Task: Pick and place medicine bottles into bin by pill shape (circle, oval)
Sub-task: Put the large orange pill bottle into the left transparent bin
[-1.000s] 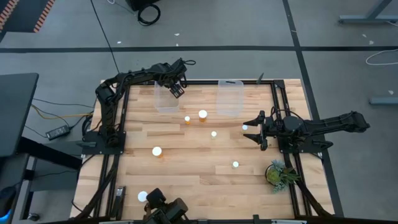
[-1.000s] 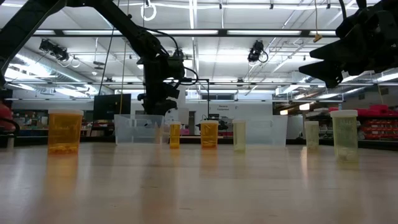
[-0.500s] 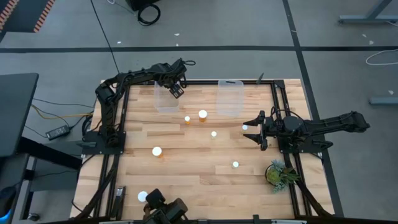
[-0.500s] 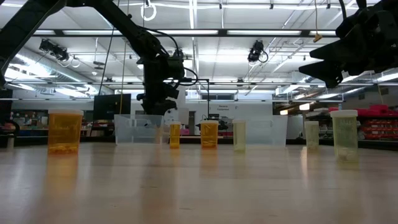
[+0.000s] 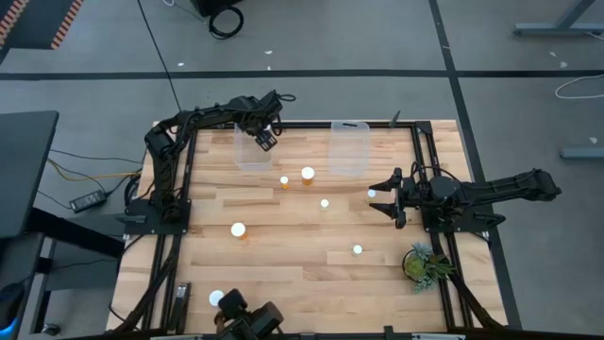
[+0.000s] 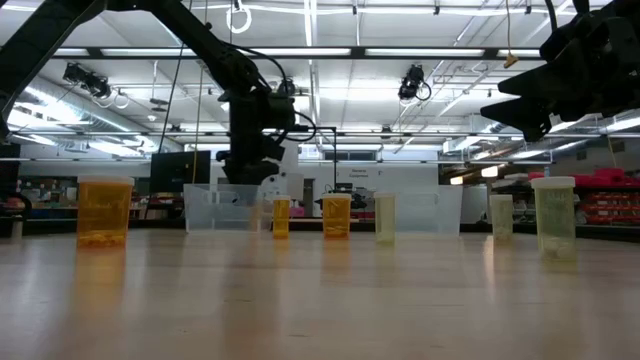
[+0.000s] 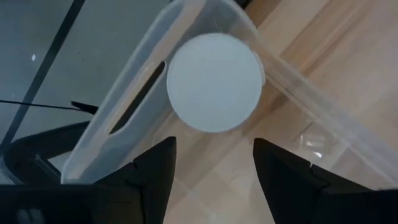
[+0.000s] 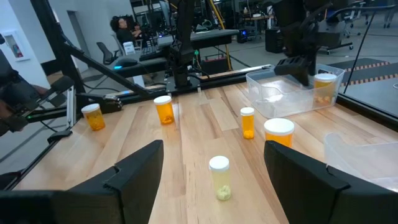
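My left gripper (image 5: 264, 139) hangs open over the left clear tub (image 5: 247, 156) at the far edge. In the left wrist view a bottle's white cap (image 7: 214, 81) shows in the tub beyond the open fingers; that bottle (image 8: 323, 86) stands on the tub's floor. My right gripper (image 5: 385, 196) is open and level near the table's right side. A small pale bottle (image 5: 372, 194) stands just ahead of its fingertips, apart from them (image 8: 219, 177). Several more white-capped bottles stand on the table, among them two (image 5: 308, 174) (image 5: 238, 229).
A second clear tub (image 5: 347, 149) stands at the far edge, right of the first. A small green potted plant (image 5: 423, 264) stands at the near right. Black frame rails (image 5: 185, 179) run along the table's left and right sides. People sit in the room beyond (image 8: 127, 28).
My left gripper has shifted slightly toward the table's left edge above the tub, staying open.
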You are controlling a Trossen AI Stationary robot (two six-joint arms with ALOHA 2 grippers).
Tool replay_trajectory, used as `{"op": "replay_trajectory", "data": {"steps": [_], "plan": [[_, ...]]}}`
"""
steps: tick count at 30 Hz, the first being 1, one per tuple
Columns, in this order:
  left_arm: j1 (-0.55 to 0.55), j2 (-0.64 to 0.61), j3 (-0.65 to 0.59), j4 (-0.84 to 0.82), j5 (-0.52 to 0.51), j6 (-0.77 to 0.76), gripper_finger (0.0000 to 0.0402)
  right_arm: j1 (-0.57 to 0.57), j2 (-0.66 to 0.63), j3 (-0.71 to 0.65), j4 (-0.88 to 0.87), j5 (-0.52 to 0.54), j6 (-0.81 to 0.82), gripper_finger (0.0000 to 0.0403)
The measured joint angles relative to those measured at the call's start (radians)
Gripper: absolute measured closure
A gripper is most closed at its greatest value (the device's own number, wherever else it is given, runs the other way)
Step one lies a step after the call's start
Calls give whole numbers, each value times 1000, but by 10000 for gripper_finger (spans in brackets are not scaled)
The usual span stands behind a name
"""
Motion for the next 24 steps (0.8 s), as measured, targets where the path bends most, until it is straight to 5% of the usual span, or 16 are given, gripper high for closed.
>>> {"op": "replay_trajectory", "data": {"steps": [24], "plan": [[-3, -57, 130, -247, 106, -67, 205, 0, 0, 0, 0, 0, 0, 118]]}}
